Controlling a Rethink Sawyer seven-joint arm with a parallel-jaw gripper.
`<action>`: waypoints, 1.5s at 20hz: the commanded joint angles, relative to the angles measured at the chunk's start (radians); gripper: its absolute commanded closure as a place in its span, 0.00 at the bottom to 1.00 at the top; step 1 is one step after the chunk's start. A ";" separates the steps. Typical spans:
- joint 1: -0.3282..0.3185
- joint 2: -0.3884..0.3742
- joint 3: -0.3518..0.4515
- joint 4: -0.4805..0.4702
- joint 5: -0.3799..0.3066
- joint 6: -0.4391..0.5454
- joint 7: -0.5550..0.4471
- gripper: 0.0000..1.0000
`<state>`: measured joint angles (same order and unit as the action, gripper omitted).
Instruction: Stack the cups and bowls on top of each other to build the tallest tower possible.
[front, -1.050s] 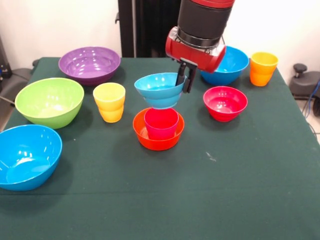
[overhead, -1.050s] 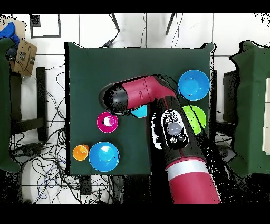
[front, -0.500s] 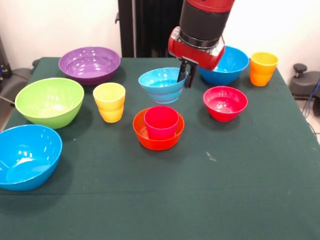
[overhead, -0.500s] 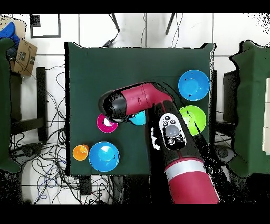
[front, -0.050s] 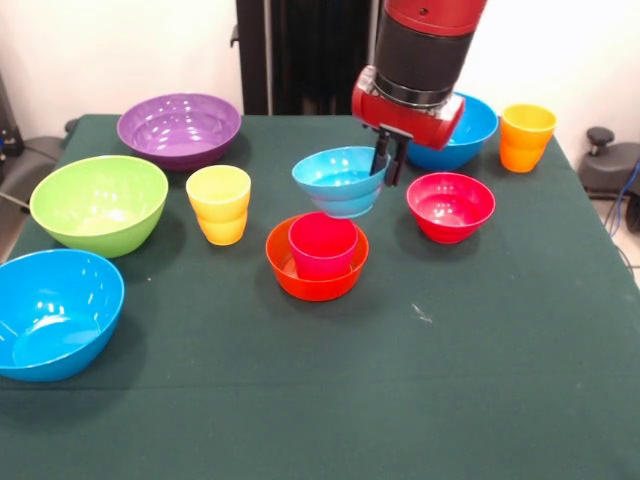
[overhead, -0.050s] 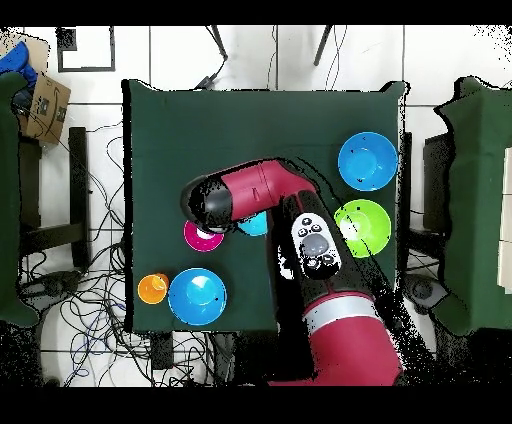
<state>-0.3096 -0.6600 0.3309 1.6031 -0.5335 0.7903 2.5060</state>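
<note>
My gripper (front, -0.050s: 389, 170) is shut on the right rim of the small light blue bowl (front, -0.050s: 338, 181), which hangs slightly tilted just above and behind the red-pink cup (front, -0.050s: 323, 247). That cup stands inside the orange bowl (front, -0.050s: 300, 279) at the table's middle. The yellow cup (front, -0.050s: 219, 204) stands to the left and the orange cup (front, -0.050s: 526, 137) at the far right. In the overhead view the arm covers the gripper, and only part of the light blue bowl (overhead, -0.050s: 254, 225) shows beside it.
The small red bowl (front, -0.050s: 450, 206) sits right of the gripper, with a blue bowl (front, -0.050s: 477, 122) behind it. The purple bowl (front, -0.050s: 180, 128), lime green bowl (front, -0.050s: 98, 203) and a second blue bowl (front, -0.050s: 55, 311) line the left side.
The gripper has carried the light blue bowl back from over the red-pink cup and then to the right. Nothing else has moved.
</note>
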 joint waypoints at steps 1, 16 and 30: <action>0.024 0.049 0.010 0.007 -0.019 -0.072 -0.021 1.00; 0.045 0.071 -0.010 -0.160 -0.012 0.223 -0.125 1.00; 0.052 0.106 0.004 -0.237 -0.020 0.258 -0.101 1.00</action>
<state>-0.2760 -0.6354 0.3209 1.4211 -0.5329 1.0023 2.5060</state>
